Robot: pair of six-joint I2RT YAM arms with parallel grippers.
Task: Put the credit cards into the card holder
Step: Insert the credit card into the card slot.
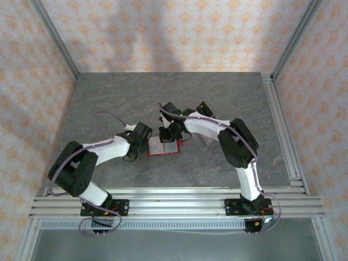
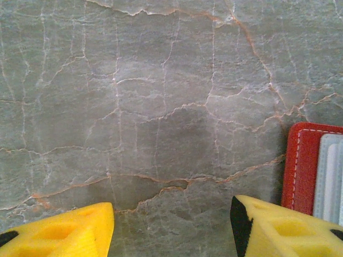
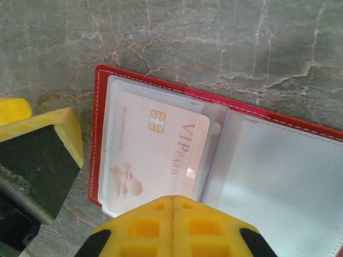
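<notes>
I'm seeing one credit card [image 3: 155, 150] sitting in the open card holder [image 3: 97, 134] (seemingly only partly pocketed), with the right gripper [image 3: 172, 219] closed over its edge and the left gripper [image 2: 171, 225] open and empty.

1. The table [image 2: 161, 107] has a smooth, matt grey marble-look surface with pale and rusty veins.
2. The card holder [image 3: 97, 134] has a red leather-like cover with white stitching. Its inner sleeves are cloudy clear plastic.
3. The credit card [image 3: 155, 155] is pinkish-white plastic, slightly glossy, with a gold metallic chip.
4. The right gripper [image 3: 172, 199] has matt yellow moulded plastic fingers.
5. The rails [image 1: 174, 198] are brushed silvery metal.
</notes>
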